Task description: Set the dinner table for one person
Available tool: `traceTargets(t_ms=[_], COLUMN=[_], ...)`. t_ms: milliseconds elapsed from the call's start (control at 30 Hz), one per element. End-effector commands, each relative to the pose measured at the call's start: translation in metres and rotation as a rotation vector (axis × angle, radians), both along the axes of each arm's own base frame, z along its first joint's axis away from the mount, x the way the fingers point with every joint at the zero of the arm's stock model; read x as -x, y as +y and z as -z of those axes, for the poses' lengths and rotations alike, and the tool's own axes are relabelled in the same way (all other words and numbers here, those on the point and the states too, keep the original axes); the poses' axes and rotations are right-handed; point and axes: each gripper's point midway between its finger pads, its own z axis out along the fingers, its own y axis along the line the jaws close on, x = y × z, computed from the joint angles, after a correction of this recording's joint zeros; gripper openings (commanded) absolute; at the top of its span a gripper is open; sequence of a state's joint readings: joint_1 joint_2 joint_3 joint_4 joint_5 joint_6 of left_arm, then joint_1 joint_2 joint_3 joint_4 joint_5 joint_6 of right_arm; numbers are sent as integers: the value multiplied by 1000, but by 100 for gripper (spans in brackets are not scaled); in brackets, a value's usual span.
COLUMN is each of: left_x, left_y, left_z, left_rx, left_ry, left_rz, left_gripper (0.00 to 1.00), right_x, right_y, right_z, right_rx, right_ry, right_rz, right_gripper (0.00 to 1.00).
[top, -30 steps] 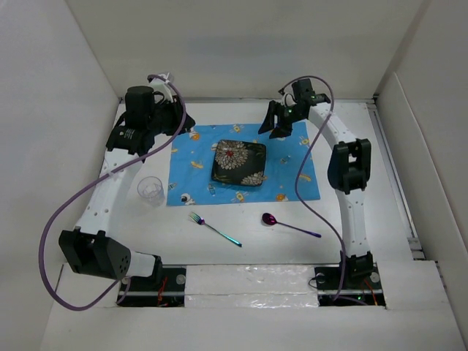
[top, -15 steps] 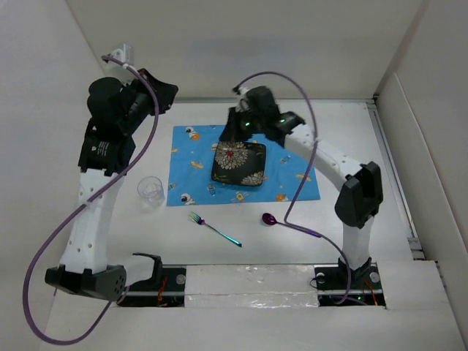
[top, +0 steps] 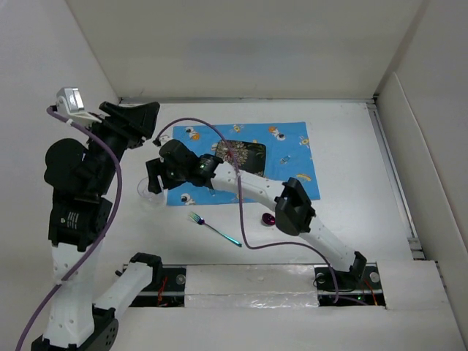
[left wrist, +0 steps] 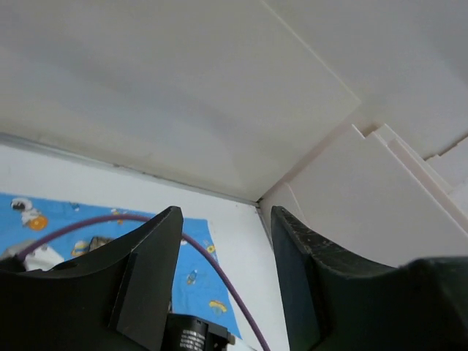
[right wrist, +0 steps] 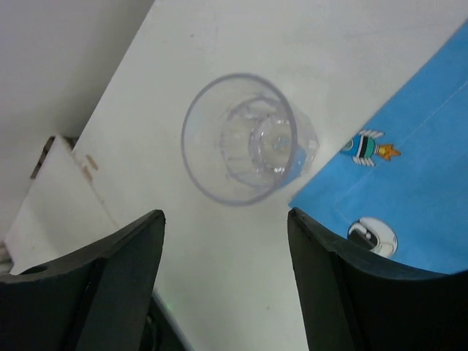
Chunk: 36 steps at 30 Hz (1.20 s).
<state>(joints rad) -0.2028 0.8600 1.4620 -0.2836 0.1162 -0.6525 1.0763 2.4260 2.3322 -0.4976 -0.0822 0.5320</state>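
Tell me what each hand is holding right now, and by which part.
Nothing is held. The right hand hangs open over the glass without touching it; the left hand is open and empty, up in the air.

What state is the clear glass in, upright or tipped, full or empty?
Upright and empty. The glass stands on the table, open rim toward the right wrist camera; its ribbed base shows through, with no liquid.

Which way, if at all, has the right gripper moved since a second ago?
Yes: the right gripper went from the placemat's far right corner leftward across it, now over the glass beside its left edge.
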Motion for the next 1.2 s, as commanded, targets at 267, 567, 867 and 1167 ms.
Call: traceTargets(t_ms=[267, 567, 867, 1167], left_x=[25, 29, 22, -26], left_y=[13, 26, 53, -15], left_z=[40, 46, 0, 99], left_rx=[-27, -67, -216, -302], left_ry=[112, 112, 22, 194], left_rz=[-47, -107, -276, 37], left_gripper=[45, 42, 43, 46], right_x=[-41, -22, -119, -206], right_y=[5, 29, -127, -386], right_z=[26, -38, -167, -101], right_rx=[38, -239, -417, -139], right_ry=[-68, 116, -5, -41], right_rz=[214, 120, 387, 804], right_gripper=[63, 0, 0, 0])
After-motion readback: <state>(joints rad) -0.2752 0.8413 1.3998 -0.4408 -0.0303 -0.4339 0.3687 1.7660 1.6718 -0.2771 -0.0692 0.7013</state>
